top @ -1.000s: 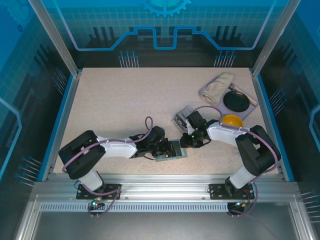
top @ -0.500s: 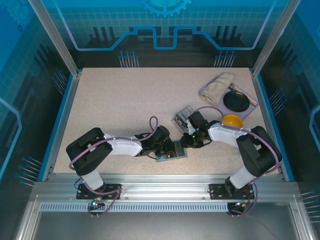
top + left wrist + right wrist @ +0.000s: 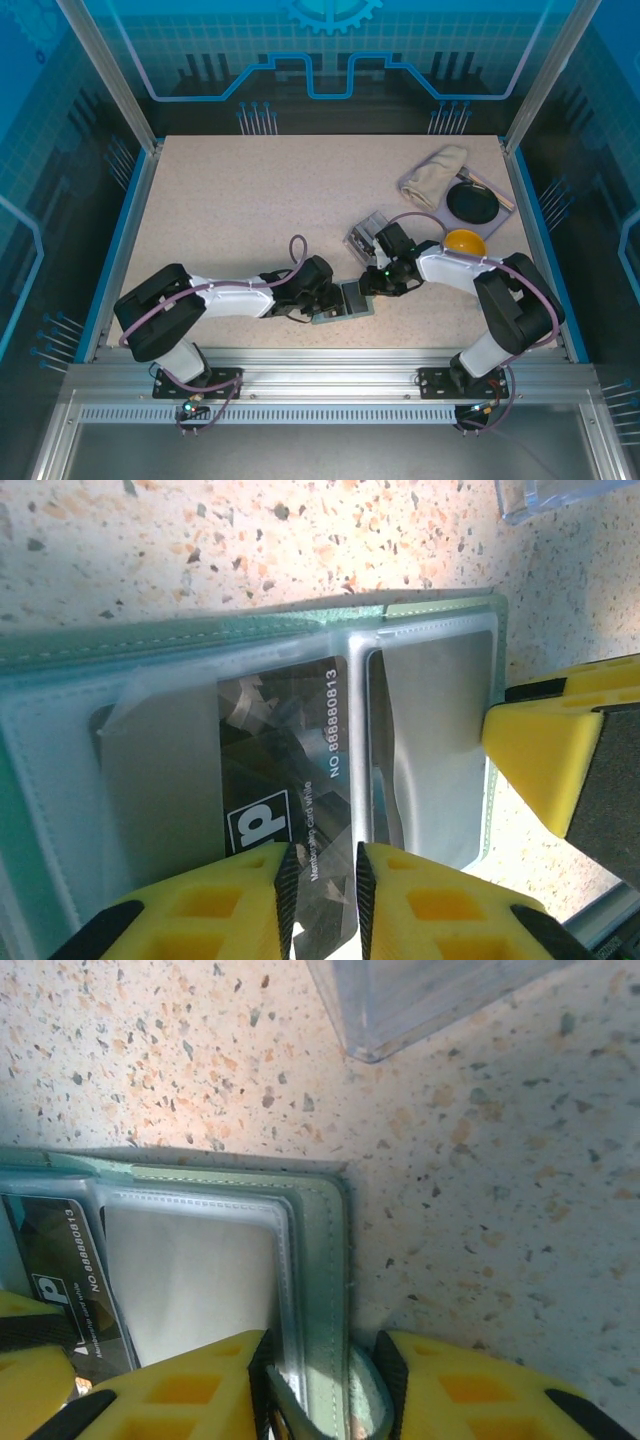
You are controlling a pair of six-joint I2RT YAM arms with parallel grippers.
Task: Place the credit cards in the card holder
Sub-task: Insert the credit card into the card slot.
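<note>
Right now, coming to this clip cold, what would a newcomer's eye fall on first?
Both arms meet over the open card holder near the table's front edge. In the left wrist view, the left pincer is partly open over a dark card lying partly under a clear sleeve, while the right pincer is partly open around the holder's edge. A bright orange object sits just behind the right arm.
</note>
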